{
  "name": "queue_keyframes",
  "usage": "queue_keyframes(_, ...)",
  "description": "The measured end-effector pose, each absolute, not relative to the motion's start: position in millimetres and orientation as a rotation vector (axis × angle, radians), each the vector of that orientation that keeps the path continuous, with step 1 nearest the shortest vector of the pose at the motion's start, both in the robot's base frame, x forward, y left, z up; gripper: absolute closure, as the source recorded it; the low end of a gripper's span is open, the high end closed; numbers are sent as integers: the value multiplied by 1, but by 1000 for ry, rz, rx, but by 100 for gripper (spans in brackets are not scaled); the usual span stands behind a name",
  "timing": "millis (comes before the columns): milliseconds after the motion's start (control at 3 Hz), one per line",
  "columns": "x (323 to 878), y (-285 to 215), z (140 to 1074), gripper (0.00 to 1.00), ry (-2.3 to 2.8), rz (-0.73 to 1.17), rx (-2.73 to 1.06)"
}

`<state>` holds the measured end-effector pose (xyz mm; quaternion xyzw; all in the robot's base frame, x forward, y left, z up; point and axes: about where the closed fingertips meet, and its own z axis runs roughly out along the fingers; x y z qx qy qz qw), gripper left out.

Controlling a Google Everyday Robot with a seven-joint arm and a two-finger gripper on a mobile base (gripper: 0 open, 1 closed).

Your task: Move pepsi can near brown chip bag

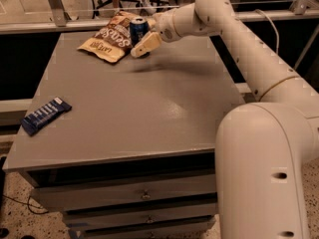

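The pepsi can point(138, 29), dark blue with a silver top, stands upright at the table's far edge. It is right against the right side of the brown chip bag point(108, 38), which lies flat with its yellow-cream end toward the front left. My gripper point(145, 45) reaches in from the right and sits directly in front of and against the can, hiding the can's lower part. The white arm point(234, 29) stretches over the table's right rear corner.
A flat dark blue wrapped bar point(46, 114) lies near the left edge of the grey table point(134, 113). Drawers run below the table's front edge. A railing and chair legs stand behind the table.
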<state>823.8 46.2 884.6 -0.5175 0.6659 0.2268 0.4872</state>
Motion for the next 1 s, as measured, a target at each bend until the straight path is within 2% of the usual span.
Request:
queue_keyframes(667,769,-40,939,0,1520,479,-1099)
queue_keyframes(1000,761,-72,937,0,1531,462,-1064)
